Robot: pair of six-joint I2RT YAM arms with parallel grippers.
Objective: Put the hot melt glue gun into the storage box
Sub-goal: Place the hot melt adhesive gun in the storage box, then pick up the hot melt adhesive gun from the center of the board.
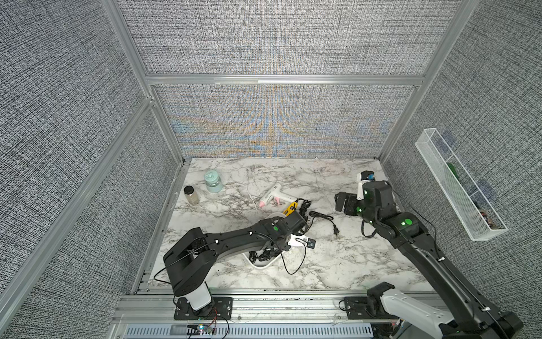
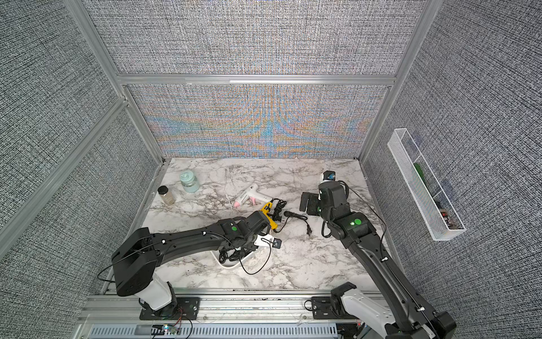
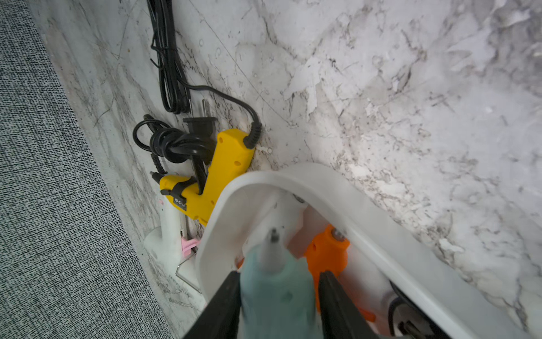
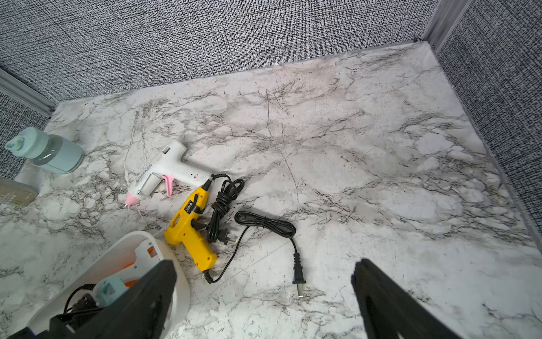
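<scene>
Teal glue gun [image 3: 275,293] between left jaws, inside storage box [image 3: 293,173].

Grey lettering ran along the barrel of the white glue gun [image 4: 173,171], seemingly ending in "EEKER" but too blurred to read for certain, while the black label [image 4: 189,208] on the yellow glue gun [image 4: 190,234] carried marks too small to read.

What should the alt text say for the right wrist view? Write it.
A yellow glue gun lies beside the white storage box on the marble table, a white glue gun with a pink trigger just beyond it. The open right gripper frames the foreground.
</scene>
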